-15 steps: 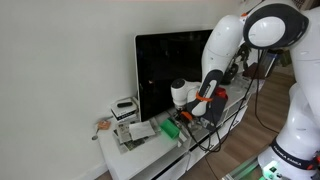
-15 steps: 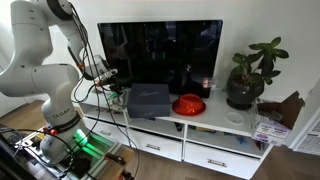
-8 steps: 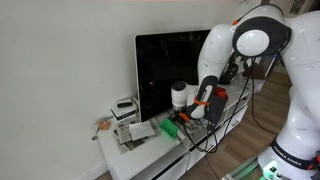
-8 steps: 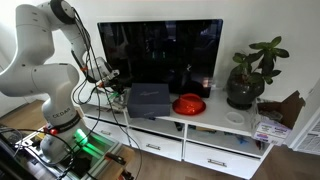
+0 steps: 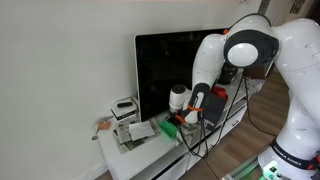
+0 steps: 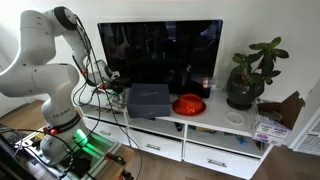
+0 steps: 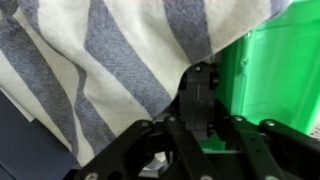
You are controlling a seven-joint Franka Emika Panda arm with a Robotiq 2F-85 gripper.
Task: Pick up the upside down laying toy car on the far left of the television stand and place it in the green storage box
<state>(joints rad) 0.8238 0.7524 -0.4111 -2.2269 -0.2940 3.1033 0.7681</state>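
Observation:
In the wrist view my gripper (image 7: 203, 120) is shut on the toy car (image 7: 203, 92), a small dark object held between the fingertips. The green storage box (image 7: 272, 70) fills the right side, directly beside and partly under the car. A grey-and-cream striped cloth (image 7: 90, 60) lies to the left. In an exterior view my gripper (image 5: 188, 114) hangs just above the green storage box (image 5: 171, 128) on the white television stand (image 5: 135, 158). In an exterior view the gripper (image 6: 113, 88) is at the stand's left end (image 6: 215, 126), and the box is hidden there.
The black TV (image 5: 168, 62) stands behind the gripper. A white-and-black boxy device (image 5: 124, 106) and a small reddish-brown object (image 5: 101, 125) sit at the stand's far end. A dark grey box (image 6: 148, 98), a red hat (image 6: 188, 104) and a potted plant (image 6: 250, 75) are on the stand. Cables hang nearby.
The arm has swung and carried the gripper with the car sideways along the stand, closer over the green box.

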